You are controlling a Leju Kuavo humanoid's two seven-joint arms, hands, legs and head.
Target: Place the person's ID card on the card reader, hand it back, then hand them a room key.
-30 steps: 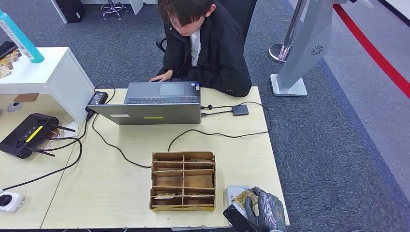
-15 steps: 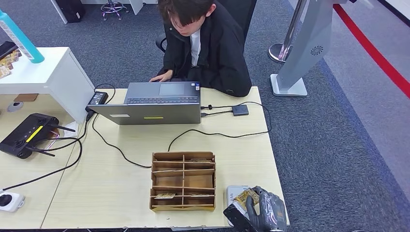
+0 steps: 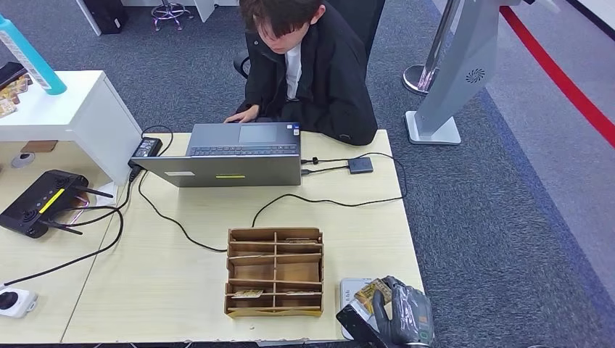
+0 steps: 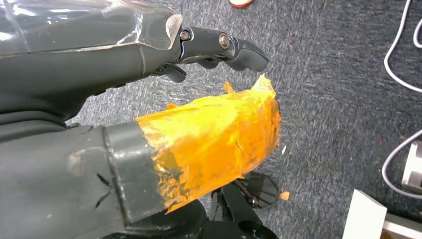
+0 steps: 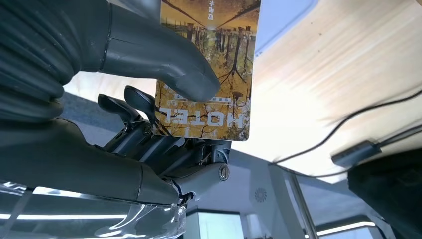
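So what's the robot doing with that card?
The robot's right hand is pinching a hotel key card between its thumb and fingers, near the corner of the desk above a white card reader. The person across the desk is busy on a laptop. The left hand hangs over the carpet, holding nothing.

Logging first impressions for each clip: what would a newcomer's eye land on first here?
Probably the right hand at the table's near right corner, pinching a golden card printed HOTEL between thumb and fingers, above the white card reader. Next, the person across the table, bent over an open laptop. In the left wrist view, the left hand has bright orange tape on its thumb.
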